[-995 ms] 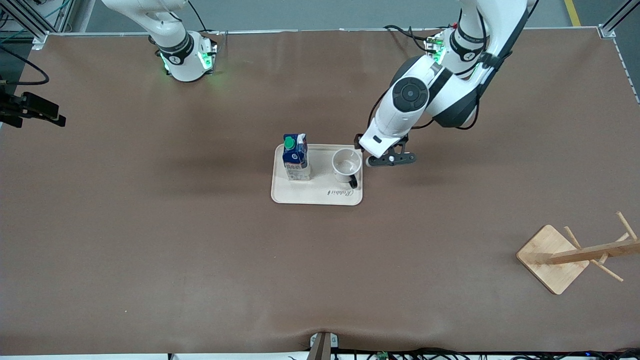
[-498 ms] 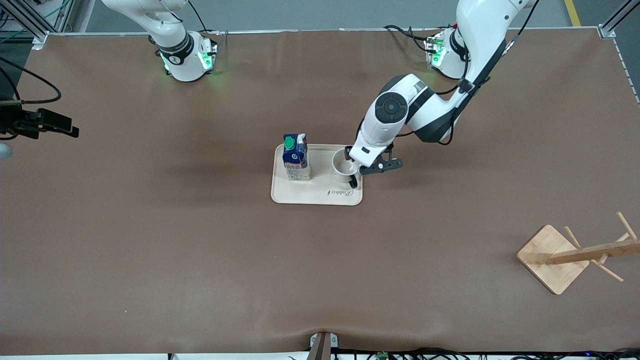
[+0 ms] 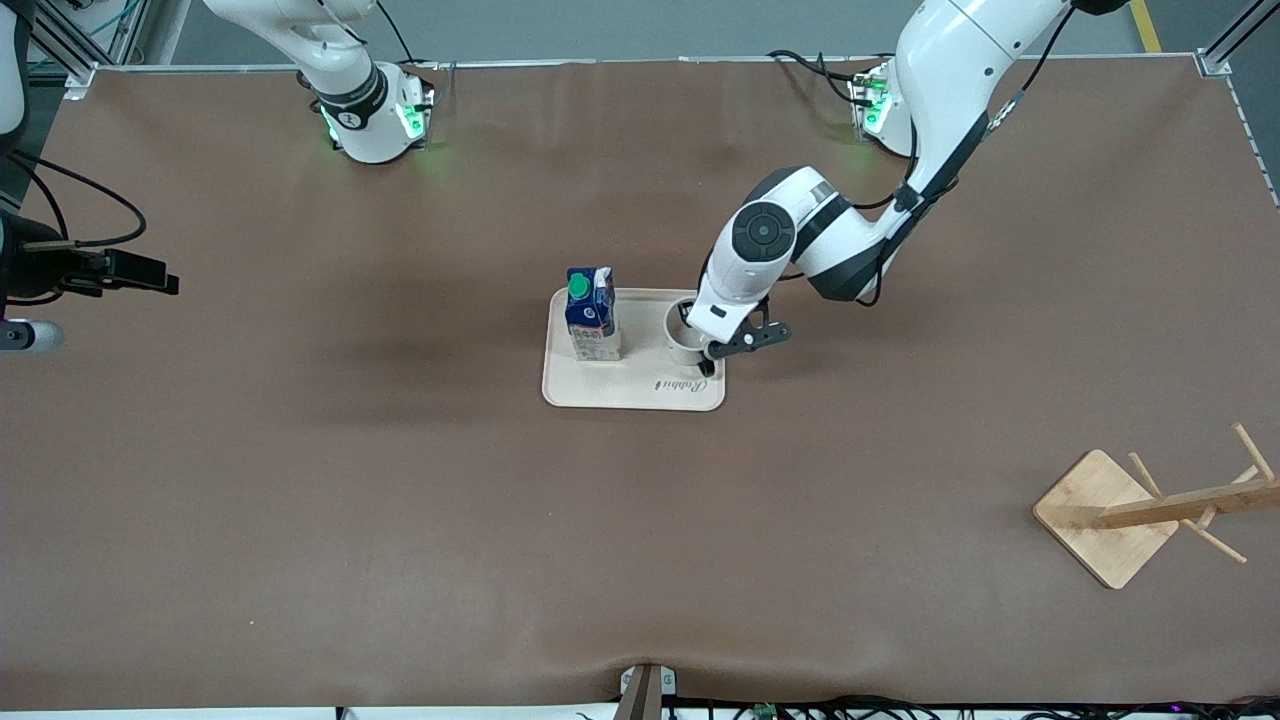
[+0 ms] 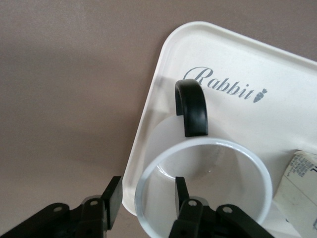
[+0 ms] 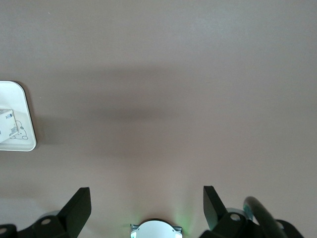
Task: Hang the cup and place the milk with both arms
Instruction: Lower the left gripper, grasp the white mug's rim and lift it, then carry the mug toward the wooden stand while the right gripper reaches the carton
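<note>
The white cup stands on the cream tray, its black handle pointing at the "Rabbit" lettering. The dark-blue milk with a green cap stands on the same tray, toward the right arm's end. My left gripper is down at the cup, half open and closing. In the left wrist view one finger is outside the cup's wall and the other is inside. My right gripper is open and empty above the table's edge at the right arm's end, and it shows open in the right wrist view.
A wooden mug rack with pegs stands near the front camera at the left arm's end. The tray's corner and the carton's base show in the right wrist view. The table is brown.
My left gripper has moved from beside the tray onto the cup and lowered over its wall. My right hand has come farther into view and lower.
</note>
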`<state>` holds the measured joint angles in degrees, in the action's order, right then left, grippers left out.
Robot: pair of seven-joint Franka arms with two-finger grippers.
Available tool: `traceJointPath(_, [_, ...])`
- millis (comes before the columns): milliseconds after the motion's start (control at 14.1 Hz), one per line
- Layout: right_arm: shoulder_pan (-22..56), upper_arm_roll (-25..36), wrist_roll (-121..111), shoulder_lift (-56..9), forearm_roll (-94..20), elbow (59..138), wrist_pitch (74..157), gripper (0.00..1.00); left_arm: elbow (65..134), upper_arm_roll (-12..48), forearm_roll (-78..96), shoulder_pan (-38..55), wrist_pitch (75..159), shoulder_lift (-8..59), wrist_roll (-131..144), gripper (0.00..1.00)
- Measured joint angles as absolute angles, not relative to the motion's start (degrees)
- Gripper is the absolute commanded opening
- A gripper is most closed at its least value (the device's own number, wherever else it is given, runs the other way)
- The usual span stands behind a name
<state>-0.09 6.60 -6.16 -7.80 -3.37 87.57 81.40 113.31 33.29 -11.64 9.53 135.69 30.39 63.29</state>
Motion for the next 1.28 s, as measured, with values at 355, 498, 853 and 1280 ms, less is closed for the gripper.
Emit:
traceJointPath(355, [-0.7, 6.6, -6.2, -8.4, -6.3, 87.5, 81.6, 1.0, 113.2, 33.3, -12.2, 9.5, 135.8, 31.0, 63.4, 0.0])
traceJointPath(498, [-0.7, 6.5, -6.2, -8.7, -8.0, 87.5, 82.1, 1.0, 112.8, 33.3, -13.6, 9.5, 135.9, 31.1, 63.4, 0.0])
traceJointPath(853, [1.7, 5.6, -6.2, -11.3, -14.5, 87.5, 83.3, 1.0, 106.5, 33.2, -14.6, 8.5, 130.8, 29.0, 63.0, 0.0])
traceJointPath(1280, [10.1, 5.3, -2.3, -11.8, -22.6, 87.4, 86.8, 1.0, 101.1, 34.1, -14.2, 0.7, 116.7, 17.9, 54.6, 0.0])
